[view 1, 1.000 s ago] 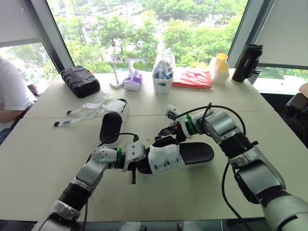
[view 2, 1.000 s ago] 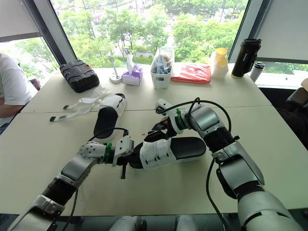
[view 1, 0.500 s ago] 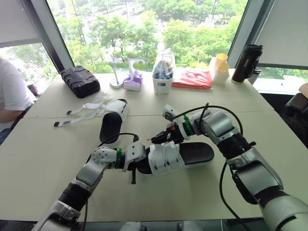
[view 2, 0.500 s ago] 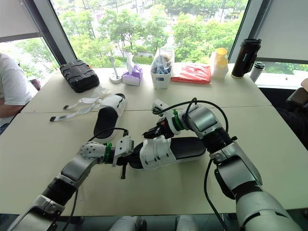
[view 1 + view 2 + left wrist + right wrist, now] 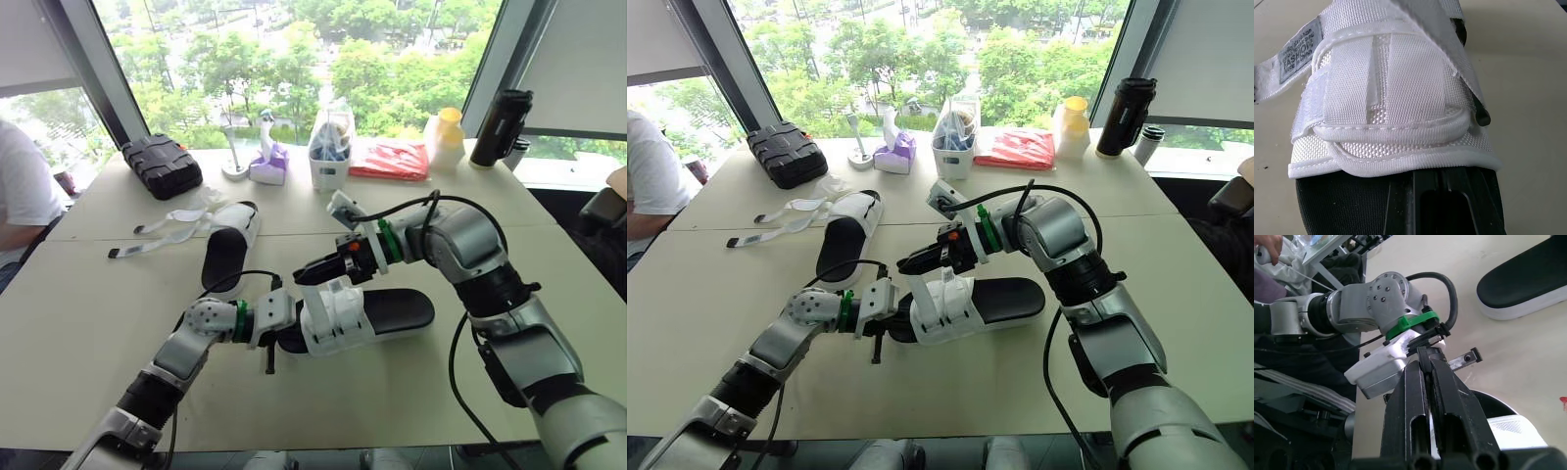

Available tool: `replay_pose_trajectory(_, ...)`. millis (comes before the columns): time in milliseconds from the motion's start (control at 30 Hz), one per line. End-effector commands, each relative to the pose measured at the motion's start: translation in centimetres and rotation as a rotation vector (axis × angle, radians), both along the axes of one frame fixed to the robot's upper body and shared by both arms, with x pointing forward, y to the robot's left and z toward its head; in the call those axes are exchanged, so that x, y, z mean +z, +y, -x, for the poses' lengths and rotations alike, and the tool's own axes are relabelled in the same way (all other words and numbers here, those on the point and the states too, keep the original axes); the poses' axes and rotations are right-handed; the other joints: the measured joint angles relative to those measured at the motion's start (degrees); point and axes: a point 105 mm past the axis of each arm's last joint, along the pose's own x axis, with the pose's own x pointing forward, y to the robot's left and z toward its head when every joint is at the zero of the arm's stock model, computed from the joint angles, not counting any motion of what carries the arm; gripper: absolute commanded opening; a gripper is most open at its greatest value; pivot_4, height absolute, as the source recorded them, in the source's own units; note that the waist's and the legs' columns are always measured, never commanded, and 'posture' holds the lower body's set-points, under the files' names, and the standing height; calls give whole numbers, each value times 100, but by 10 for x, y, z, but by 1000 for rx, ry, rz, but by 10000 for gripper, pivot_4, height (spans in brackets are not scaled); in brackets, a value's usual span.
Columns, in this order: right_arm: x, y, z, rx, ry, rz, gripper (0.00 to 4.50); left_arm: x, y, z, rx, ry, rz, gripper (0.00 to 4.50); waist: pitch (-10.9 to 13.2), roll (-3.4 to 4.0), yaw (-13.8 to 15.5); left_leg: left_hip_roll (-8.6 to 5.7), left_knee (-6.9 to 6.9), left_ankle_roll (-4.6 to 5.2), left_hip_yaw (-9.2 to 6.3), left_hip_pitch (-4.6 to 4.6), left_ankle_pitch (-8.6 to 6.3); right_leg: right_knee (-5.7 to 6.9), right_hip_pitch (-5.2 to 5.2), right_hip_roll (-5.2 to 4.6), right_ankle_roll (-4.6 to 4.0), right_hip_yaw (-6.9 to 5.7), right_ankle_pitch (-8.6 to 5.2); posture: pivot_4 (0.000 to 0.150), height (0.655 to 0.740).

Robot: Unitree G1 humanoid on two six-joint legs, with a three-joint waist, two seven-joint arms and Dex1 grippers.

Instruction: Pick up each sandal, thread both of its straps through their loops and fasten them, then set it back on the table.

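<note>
Two black fingers of the right gripper are pressed together on a white strap, holding its end up above the near sandal. The shoe itself lies flat on the table, its strapped end toward the left gripper. That gripper sits right at this end, against the black sole; whether it clamps the shoe I cannot tell. Farther back, apart from both arms, the second sandal lies with its loose straps trailing over the tabletop, unfastened. Along the far edge stand a black case, a tissue box and a dark flask.
</note>
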Motion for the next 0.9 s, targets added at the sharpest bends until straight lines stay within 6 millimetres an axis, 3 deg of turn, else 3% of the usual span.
replay_pose_trajectory(33, 47, 4, 2, 36, -141, -122, 625, -87, 26, 34, -8, 241, -307, 0, 0, 1, -14, 0, -1, 0, 0, 0, 0, 1, -1, 0, 0, 0, 0, 1500, 7400)
replay_pose_trajectory(200, 32, 8, -19, -25, -170, -82, 625, -89, 26, 37, -21, 241, -313, 0, 0, 1, -38, 0, 0, -1, 1, 0, 0, 1, -1, 0, 0, 0, 1, 1500, 7400)
replay_pose_trajectory(600, -32, -2, -61, -156, -188, 59, 625, -89, 29, 36, -10, 224, -323, 0, -1, 1, -130, -1, -10, -2, 1, 51, 1, 1, 26, 1, 0, 2, -1, 1500, 7400)
replay_pose_trajectory(900, -69, -1, -72, -194, -248, 190, 625, -88, 30, 35, 3, 224, -319, 0, -26, 9, -166, 2, -12, -7, 2, 77, 4, 15, 37, 6, 1, 8, -1, 1500, 7400)
